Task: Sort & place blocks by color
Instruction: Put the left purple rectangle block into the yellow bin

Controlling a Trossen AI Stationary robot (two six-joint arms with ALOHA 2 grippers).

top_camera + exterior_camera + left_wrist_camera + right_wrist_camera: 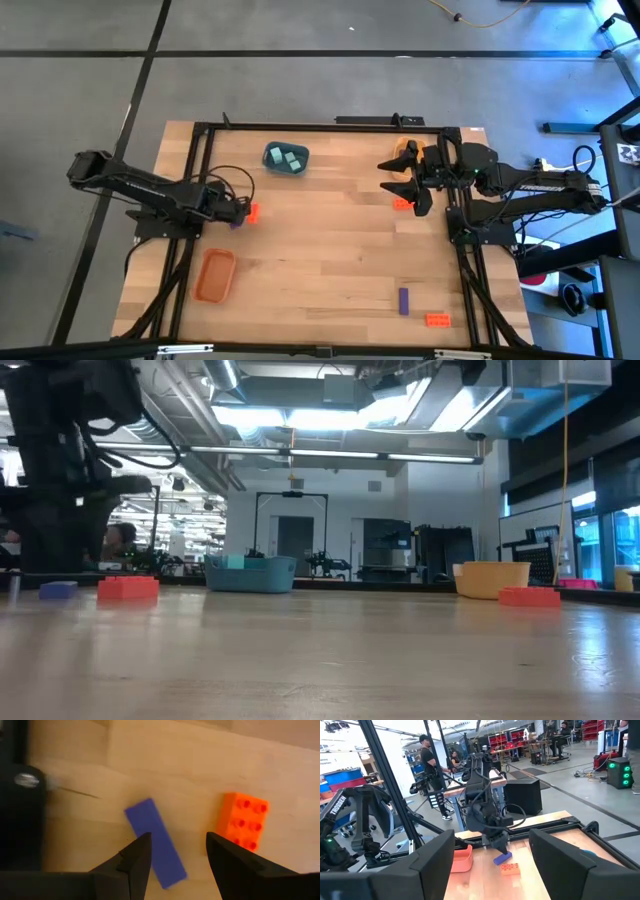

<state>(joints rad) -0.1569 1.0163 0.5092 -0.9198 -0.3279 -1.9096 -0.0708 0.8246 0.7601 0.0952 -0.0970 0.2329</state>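
The left gripper (172, 855) was poised low over a purple block (155, 842), fingers parted and empty, so the block could be straddled; an orange-red block (242, 820) lay just beside it. Teal blocks (288, 157) had been collected in the blue tray (270, 165). The right gripper (412, 180) was held open by the table's far edge, above another orange-red block (403, 203).

Wooden table (330, 260); on it trays (286, 159), orange-red blocks (437, 320), purple blocks (403, 300).
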